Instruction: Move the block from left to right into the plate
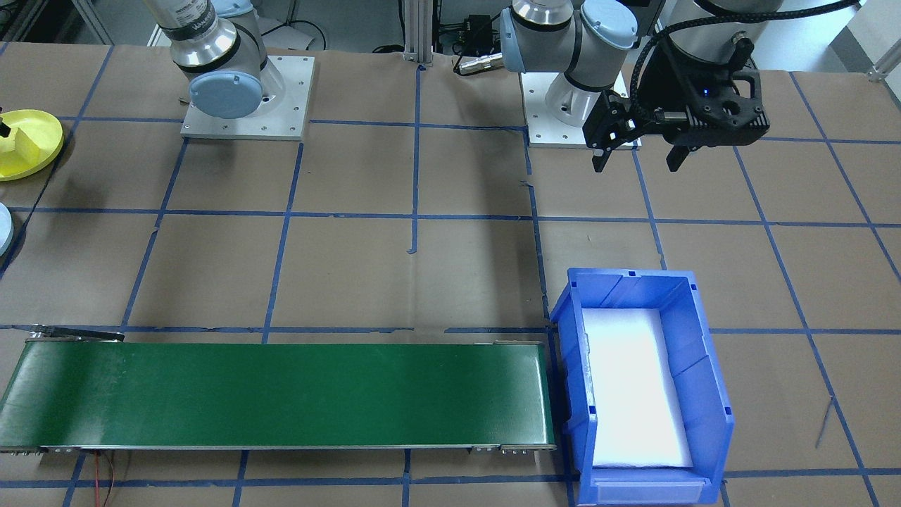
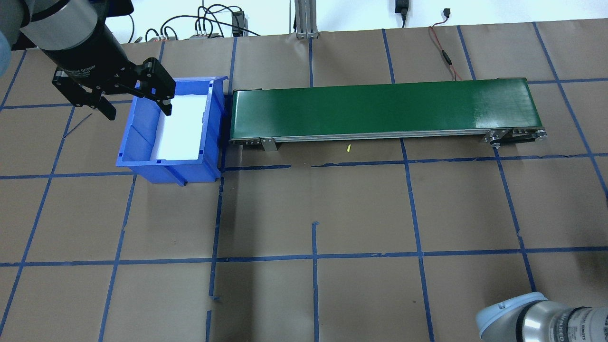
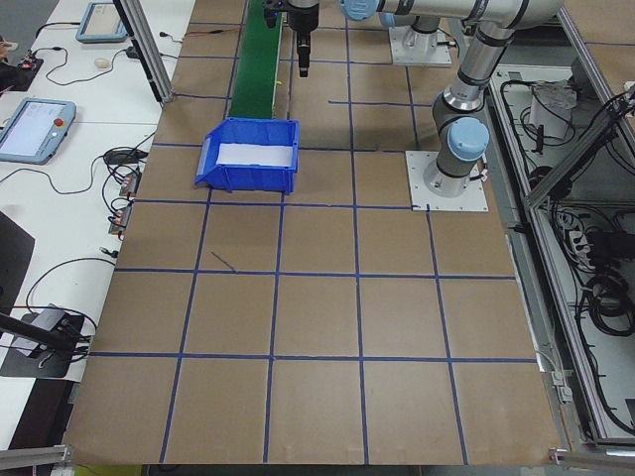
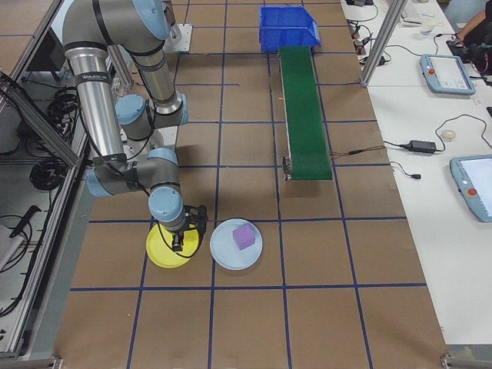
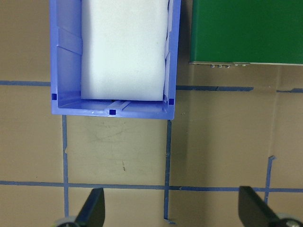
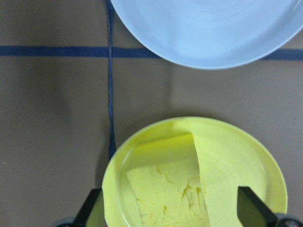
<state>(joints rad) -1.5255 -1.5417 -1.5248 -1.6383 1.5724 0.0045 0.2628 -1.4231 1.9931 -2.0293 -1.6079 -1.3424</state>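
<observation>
Yellow is what you see under the right gripper: a yellow block lies in the yellow plate, between fingers spread wide, and you cannot tell whether they touch it. At 12 o'clock in that wrist view sits a pale blue plate; the right side view shows a purple block on it. Your left gripper hangs wide open with nothing in it beside the blue bin, which stands just off the green conveyor belt's 9 o'clock end.
</observation>
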